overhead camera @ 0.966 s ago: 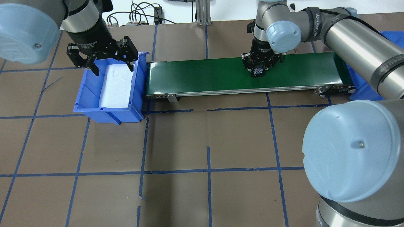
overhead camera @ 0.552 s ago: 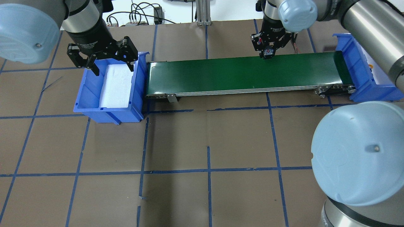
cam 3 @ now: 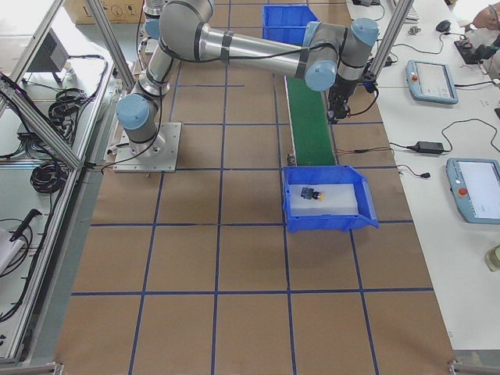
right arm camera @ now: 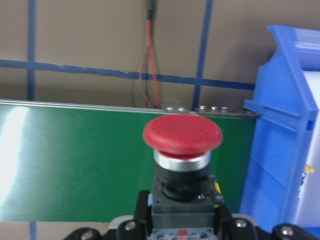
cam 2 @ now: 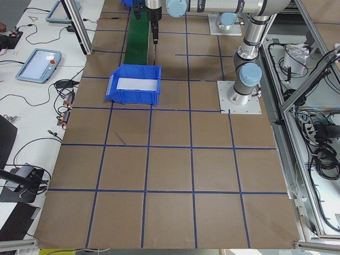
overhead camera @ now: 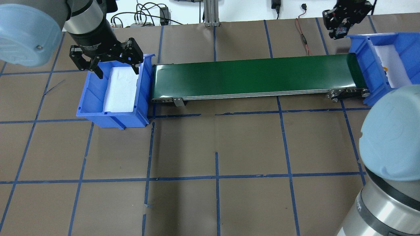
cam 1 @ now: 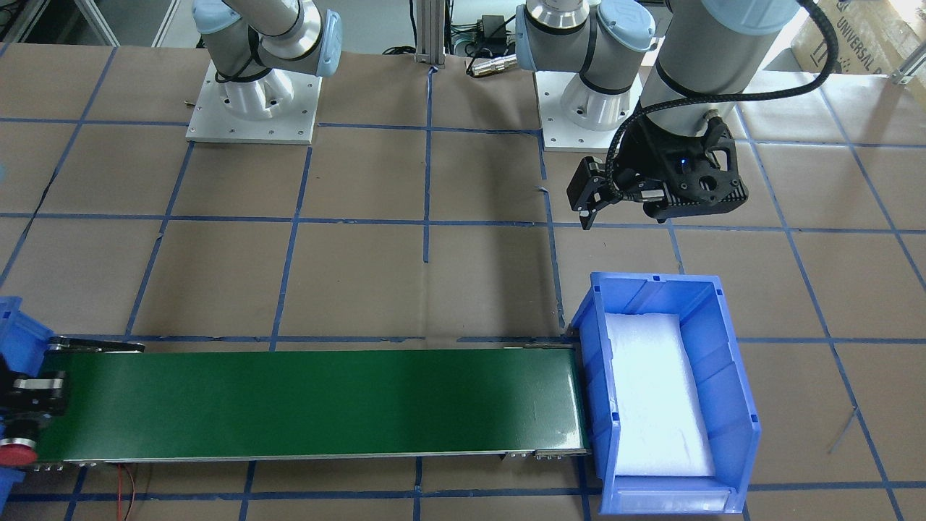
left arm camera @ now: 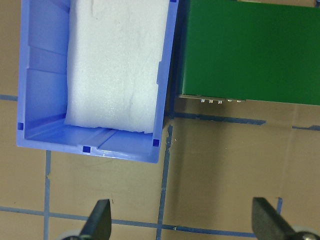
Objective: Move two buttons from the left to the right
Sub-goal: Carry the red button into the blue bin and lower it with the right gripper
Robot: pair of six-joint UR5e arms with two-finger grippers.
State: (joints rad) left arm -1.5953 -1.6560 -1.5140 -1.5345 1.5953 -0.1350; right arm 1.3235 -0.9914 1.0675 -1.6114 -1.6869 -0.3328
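Observation:
My right gripper (overhead camera: 340, 31) is shut on the black block body of the red button (right arm camera: 182, 135), cap pointing sideways, toward the table's far edge. It hangs above the right end of the green conveyor belt (overhead camera: 249, 77), just short of the right blue bin (overhead camera: 364, 65). The red cap (cam 1: 16, 452) also shows at the front view's left edge. The yellow button (cam 3: 314, 194) lies on white foam inside that right bin. My left gripper (overhead camera: 117, 72) stands open over the far end of the left blue bin (overhead camera: 85, 98), which holds only white foam.
The belt spans the gap between the two bins. A red and black cable (overhead camera: 303, 36) runs over the table behind the belt's right end. Brown paper with blue tape lines (overhead camera: 216, 177) covers the table.
The right gripper lifted the red button off the belt and carried it right and away, up to the right bin's corner. The left arm has not moved.

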